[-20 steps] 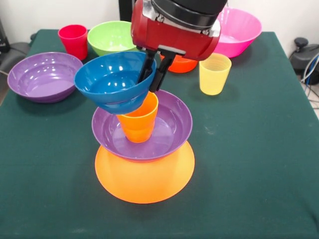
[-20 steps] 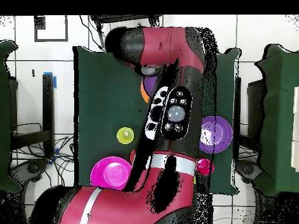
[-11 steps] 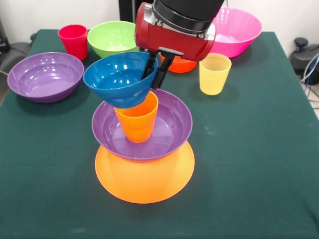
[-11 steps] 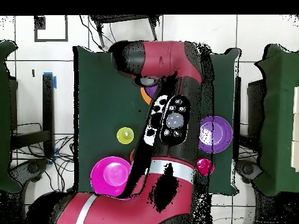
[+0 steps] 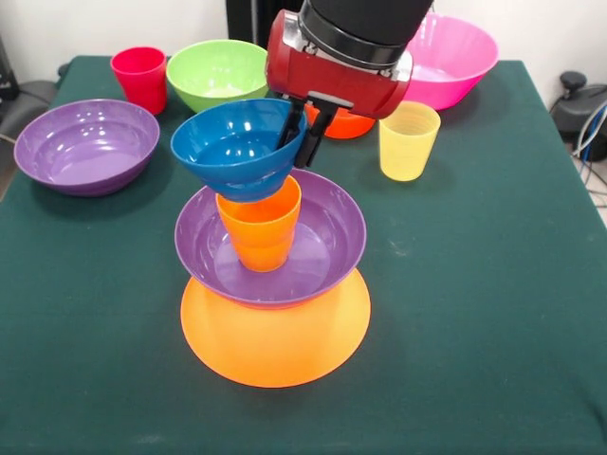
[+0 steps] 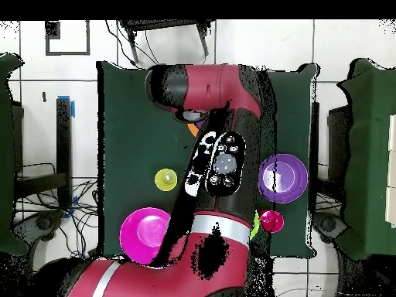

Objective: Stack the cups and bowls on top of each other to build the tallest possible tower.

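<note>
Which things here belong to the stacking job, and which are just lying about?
In use: yellow-orange bowl, purple bowl, orange cup, blue bowl, end effector.
Waiting pieces: second purple bowl, green bowl, pink bowl, red-pink cup, yellow cup.

A: Bowls – blue bowl, purple bowl – glossy smooth plastic, bright highlights.
B: Yellow cup?
A: Translucent plastic, faintly ribbed. Orange cup opaque, smooth.
B: Table?
A: Dark green cloth, matt. Arm shell: glossy red, hard.
</note>
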Tool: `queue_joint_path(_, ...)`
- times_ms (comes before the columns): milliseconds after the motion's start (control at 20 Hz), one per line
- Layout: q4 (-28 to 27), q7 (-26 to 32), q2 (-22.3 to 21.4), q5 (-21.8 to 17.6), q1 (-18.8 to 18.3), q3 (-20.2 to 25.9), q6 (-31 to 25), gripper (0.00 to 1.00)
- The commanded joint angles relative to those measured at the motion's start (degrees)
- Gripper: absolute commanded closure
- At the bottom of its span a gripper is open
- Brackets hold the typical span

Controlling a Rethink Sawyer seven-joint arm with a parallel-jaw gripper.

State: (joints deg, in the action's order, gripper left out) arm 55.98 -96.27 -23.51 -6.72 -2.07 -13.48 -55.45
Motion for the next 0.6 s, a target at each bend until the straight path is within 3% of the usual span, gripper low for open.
queue_joint_path(50, 4.50, -9.59, 1.77, 0.93, 1.15, 4.34, 4.39, 1.00)
queue_joint_path(600, 4.57, -11.17, 2.51, 0.31, 2.31, 2.50, 5.18, 1.00)
